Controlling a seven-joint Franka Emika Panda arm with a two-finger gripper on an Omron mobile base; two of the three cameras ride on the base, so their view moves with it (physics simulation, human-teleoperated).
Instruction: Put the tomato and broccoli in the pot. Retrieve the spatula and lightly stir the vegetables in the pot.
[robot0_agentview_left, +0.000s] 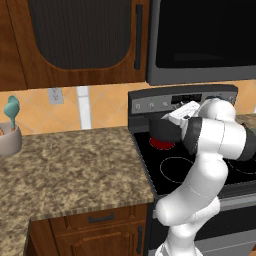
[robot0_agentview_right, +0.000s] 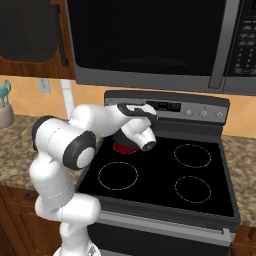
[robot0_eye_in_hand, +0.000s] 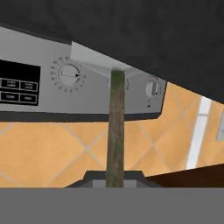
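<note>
My gripper (robot0_eye_in_hand: 116, 179) is shut on the spatula (robot0_eye_in_hand: 116, 127). Its brownish handle runs straight up the hand view to a pale grey blade in front of the stove's control panel (robot0_eye_in_hand: 26, 83). The dark pot (robot0_agentview_left: 162, 130) hangs tilted above the rear left burner, mostly covered by my wrist and hand, which hover just over it. A red patch (robot0_agentview_left: 162, 144) (robot0_agentview_right: 125, 148) shows below the pot. That patch is the glowing burner. The broccoli is hidden.
The black stovetop (robot0_agentview_right: 165, 190) has three bare burner rings. A microwave (robot0_agentview_right: 150, 40) hangs close above it. A granite counter (robot0_agentview_left: 75, 165) stretches to the left and carries a crock with a teal utensil (robot0_agentview_left: 11, 135) at its far end.
</note>
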